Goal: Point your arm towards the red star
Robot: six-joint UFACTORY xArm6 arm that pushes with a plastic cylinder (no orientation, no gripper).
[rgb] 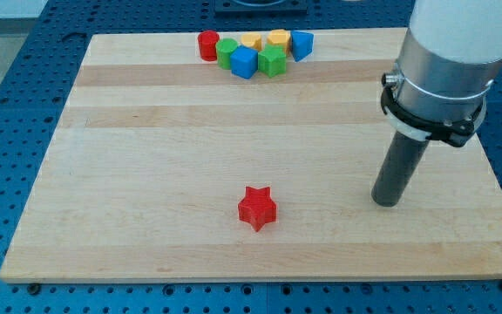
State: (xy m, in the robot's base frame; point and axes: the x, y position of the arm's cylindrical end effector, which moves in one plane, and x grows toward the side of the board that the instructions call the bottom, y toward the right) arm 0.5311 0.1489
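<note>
A rectangular light-wood bench [146,174] with visible lengthwise plank seams fills most of the view. It rests on a blue perforated metal base plate [24,70], exposed along the view's left, right and bottom edges. Lighting is even, with soft shadows.

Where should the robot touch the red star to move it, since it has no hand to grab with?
It can't grip, only push. My tip stands to the view's right of the red star, well apart from it, with bare board between. Best is probably to come from that right side and meet the star's right-facing edge near its middle, so it slides rather than spins off a point.
</note>
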